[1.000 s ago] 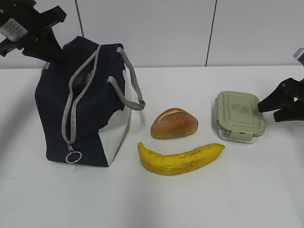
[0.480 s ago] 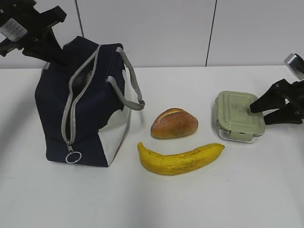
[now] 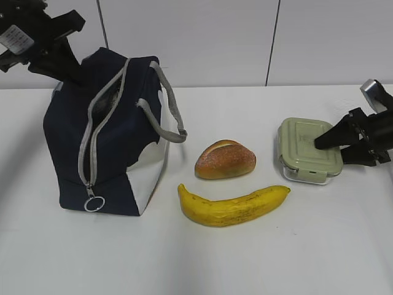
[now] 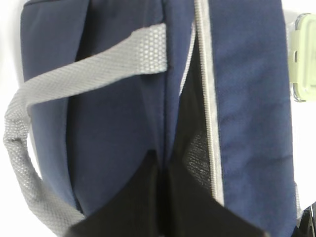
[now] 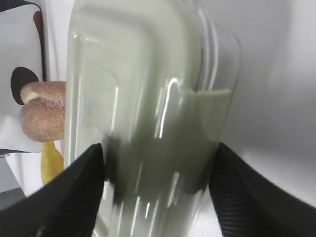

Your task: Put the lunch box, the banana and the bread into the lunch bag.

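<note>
Claws of your right gripper (image 3: 333, 150) straddle, spread, the rigid, slick-lidded lunch box (image 3: 308, 150) at three o'clock; grasp its right edge.

No text, brand, number or sign can be read anywhere. A small white label (image 3: 13, 38) sits on the left arm at the top left of the exterior view, but any print on it is too small to make out. The lunch bag (image 3: 116, 141) and the lunch box (image 3: 305, 144) lid bear no visible lettering.
</note>
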